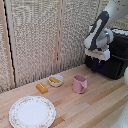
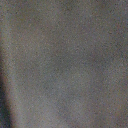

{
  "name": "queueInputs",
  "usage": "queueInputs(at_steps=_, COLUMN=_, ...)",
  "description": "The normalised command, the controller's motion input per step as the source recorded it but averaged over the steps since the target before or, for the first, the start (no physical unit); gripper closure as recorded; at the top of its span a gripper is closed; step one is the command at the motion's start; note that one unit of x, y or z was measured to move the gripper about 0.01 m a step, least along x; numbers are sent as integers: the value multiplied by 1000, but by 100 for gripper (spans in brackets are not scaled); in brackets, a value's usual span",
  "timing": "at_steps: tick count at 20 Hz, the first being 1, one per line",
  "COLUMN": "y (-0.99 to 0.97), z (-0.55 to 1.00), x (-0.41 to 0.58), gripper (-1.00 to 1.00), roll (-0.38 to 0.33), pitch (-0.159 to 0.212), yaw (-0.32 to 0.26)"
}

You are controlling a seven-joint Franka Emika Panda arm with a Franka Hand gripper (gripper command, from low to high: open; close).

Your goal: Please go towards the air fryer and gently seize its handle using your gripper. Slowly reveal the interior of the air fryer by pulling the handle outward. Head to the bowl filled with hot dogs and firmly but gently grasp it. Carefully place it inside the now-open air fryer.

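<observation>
The black air fryer (image 1: 118, 56) stands at the exterior view's right, at the back of the wooden table (image 1: 100, 107). My gripper (image 1: 97, 57) hangs right against its front face, at the side toward the exterior view's left. Its fingers are lost against the black body, so I cannot tell if they are open or shut. The handle and the interior are hidden. The small white bowl (image 1: 56, 80) with orange-yellow hot dogs (image 1: 53, 79) sits on the table, well away from the gripper toward the exterior view's left. The wrist view is only a grey blur.
A pink mug (image 1: 79, 84) stands between the bowl and the fryer. One loose yellow block (image 1: 42, 88) lies on the table beside the bowl. A large floral-rimmed plate (image 1: 32, 111) sits near the front edge. A panelled screen (image 1: 45, 35) closes off the back.
</observation>
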Motion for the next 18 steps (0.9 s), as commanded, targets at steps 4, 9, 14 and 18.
queueInputs(at_steps=4, y=913, z=305, x=-249, gripper=100, roll=54, pitch=-135, yaw=-1)
queueInputs(at_steps=9, y=911, z=347, x=-273, gripper=100, roll=48, pitch=-130, yaw=0)
queueInputs(at_steps=14, y=890, z=548, x=-217, gripper=100, roll=33, pitch=-113, yaw=0)
queueInputs(at_steps=18, y=902, z=555, x=-187, gripper=100, roll=13, pitch=-88, yaw=0)
